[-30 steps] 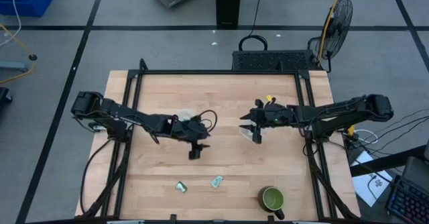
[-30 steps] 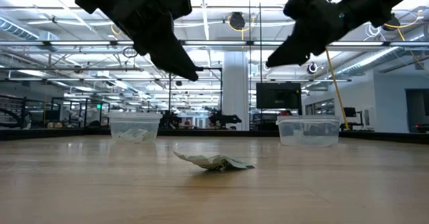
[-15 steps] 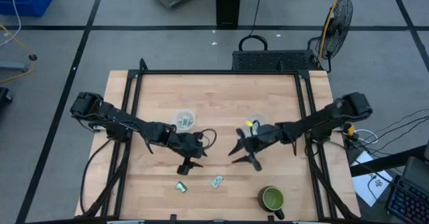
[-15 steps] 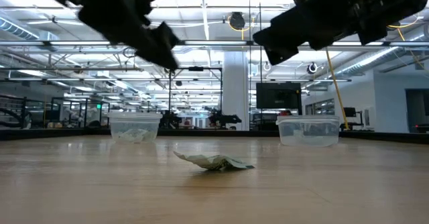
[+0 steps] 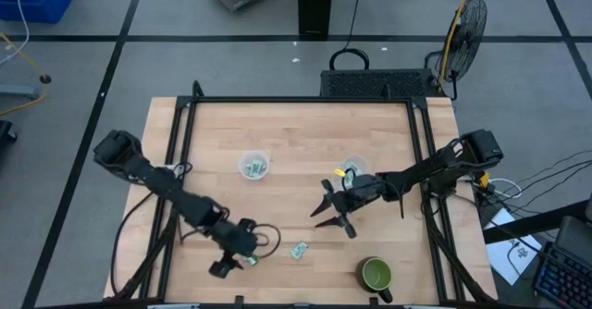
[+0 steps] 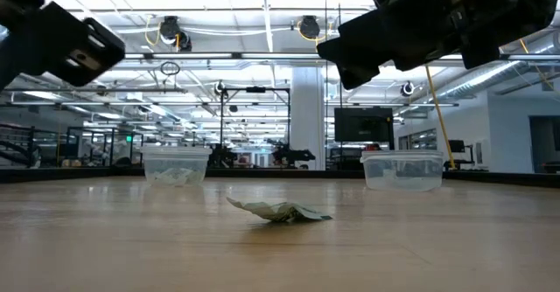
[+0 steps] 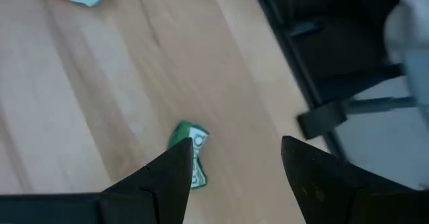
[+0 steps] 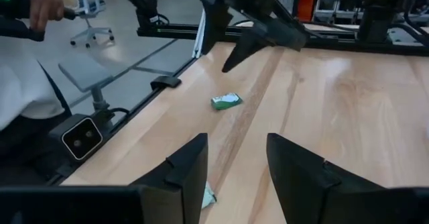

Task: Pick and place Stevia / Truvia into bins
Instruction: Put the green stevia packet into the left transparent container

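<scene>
Left gripper [image 5: 225, 265]: fingers [image 7: 167, 177] apart, nothing between them. It sits low over the table's front edge, at about 7 o'clock from the table's centre. In the left wrist view a crumpled green-and-white sweetener packet [image 7: 190, 153] lies on the wood in line with the gap between the fingertips, apart from both. In the high view this packet [image 5: 250, 261] lies just beside the gripper at its 3 o'clock.

Right gripper [image 5: 331, 209]: fingers [image 8: 191, 170] apart, holding nothing. It hangs above the table just right of centre. In the right wrist view a corner of a second packet [image 8: 208, 196] shows just beyond the fingertips, not touched, and the first packet [image 8: 226, 101] lies farther off beneath the left gripper [image 8: 251, 33].

Second packet [image 5: 299, 250]: flat on the wood at about 7 o'clock from the right gripper; in the low view it shows as a rumpled packet [image 6: 278, 211] near mid-table.

Left bin [image 5: 253, 166]: clear round cup at about 10 o'clock from centre, green-and-white packets inside; seen also in the low view [image 6: 176, 165].

Right bin [image 5: 355, 168]: clear round cup at about 1 o'clock from the right gripper, near it; contents hard to tell.

Green mug [image 5: 376, 275]: front right of the wooden table [image 5: 305, 133], at about 5 o'clock.

Person's sleeve [image 8: 23, 83]: beyond the table edge, right wrist view.
</scene>
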